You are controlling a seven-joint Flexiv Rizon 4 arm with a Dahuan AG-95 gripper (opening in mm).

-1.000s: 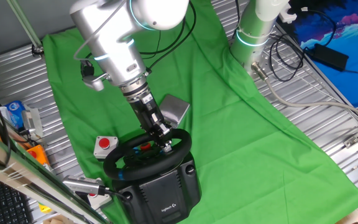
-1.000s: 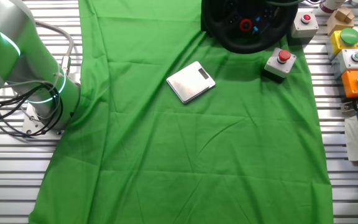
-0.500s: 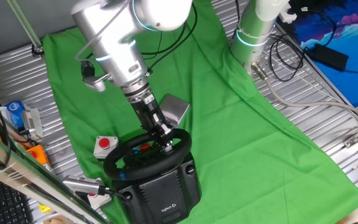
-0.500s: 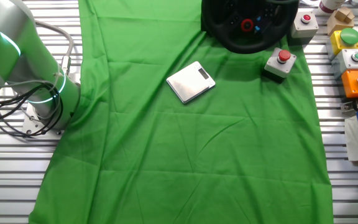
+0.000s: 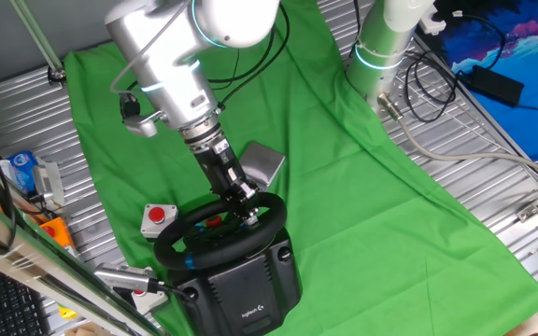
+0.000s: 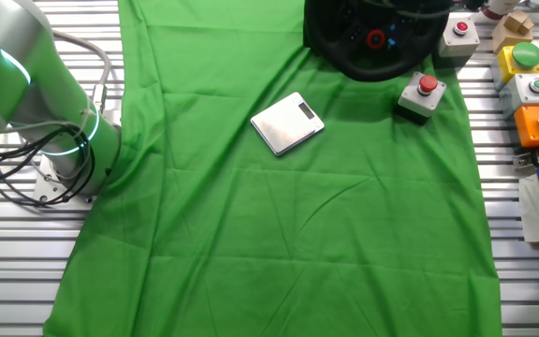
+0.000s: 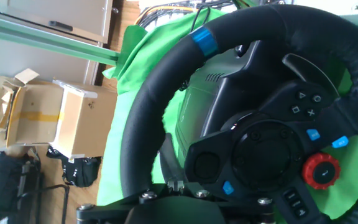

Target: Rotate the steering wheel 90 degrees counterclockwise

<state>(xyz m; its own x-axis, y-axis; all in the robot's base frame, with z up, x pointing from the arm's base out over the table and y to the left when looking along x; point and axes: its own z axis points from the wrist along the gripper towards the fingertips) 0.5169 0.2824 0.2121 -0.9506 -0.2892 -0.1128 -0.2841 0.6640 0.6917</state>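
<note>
The black steering wheel (image 5: 194,245) sits on its bulky black base (image 5: 248,291) with a white logo, at the near edge of the green cloth. My gripper (image 5: 247,207) reaches down to the right part of the rim and looks shut on it. The other fixed view shows only the wheel's lower part (image 6: 344,58) with its red hub button (image 6: 375,38) at the top edge. In the hand view the rim (image 7: 146,115) fills the frame, its blue mark (image 7: 204,41) at upper centre. The fingertips are hidden behind the hand's dark body (image 7: 185,210).
A small red push-button on a white box (image 5: 158,217) (image 6: 426,87) stands beside the wheel. A grey metal box (image 5: 264,165) (image 6: 287,123) lies on the cloth just behind my arm. More button boxes (image 6: 531,89) line the table edge. The arm's base (image 5: 381,47) stands at the back.
The wheel has turned a little: its red hub button has crept to the right in the other fixed view. My arm has leaned slightly to the left while staying on the rim.
</note>
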